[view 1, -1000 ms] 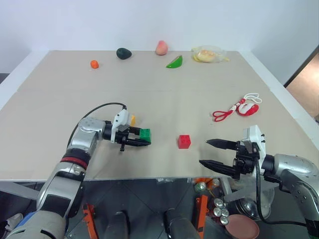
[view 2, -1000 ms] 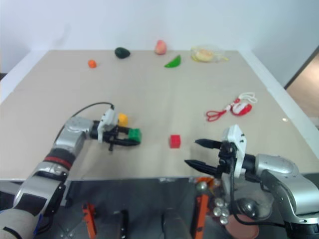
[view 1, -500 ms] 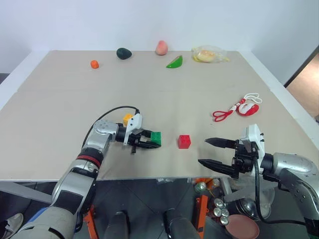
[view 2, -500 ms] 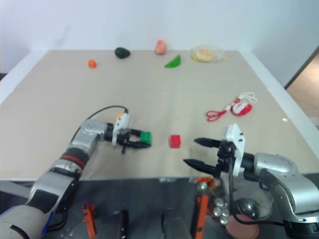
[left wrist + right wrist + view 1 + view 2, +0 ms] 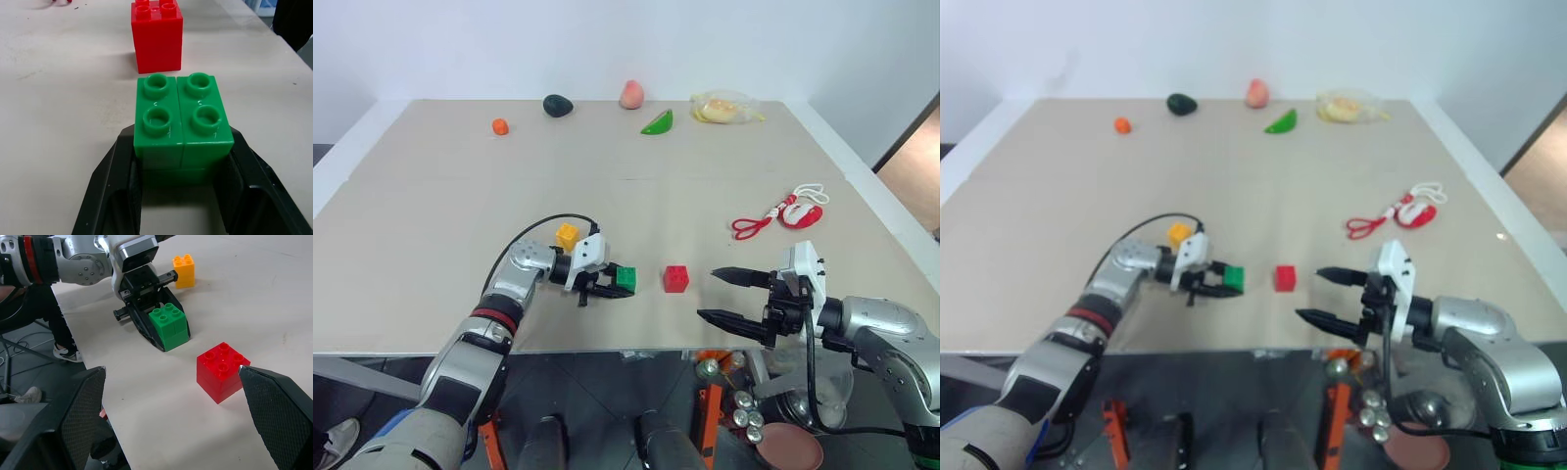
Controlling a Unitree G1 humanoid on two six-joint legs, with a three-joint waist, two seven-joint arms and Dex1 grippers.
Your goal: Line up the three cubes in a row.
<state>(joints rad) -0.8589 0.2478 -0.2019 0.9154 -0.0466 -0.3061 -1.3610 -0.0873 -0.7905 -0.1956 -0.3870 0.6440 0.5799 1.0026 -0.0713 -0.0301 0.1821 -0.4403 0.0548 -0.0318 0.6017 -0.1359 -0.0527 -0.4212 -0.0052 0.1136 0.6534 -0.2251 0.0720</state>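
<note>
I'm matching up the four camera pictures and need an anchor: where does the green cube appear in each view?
Left eye view: green cube below centre, in the left pincer, left of the red cube.
Right eye view: same spot, slightly left of centre.
Left wrist view: centre, between the black fingers.
Right wrist view: upper middle, held.
Shared landmark: the red cube beside it.

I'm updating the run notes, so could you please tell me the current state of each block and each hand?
Green block: gripped by the left hand, just short of the red block.
Red block: free on the table, studs up.
Yellow block: free on the table, behind the left hand.
Left hand: shut on the green block.
Right hand: open, empty.
</note>
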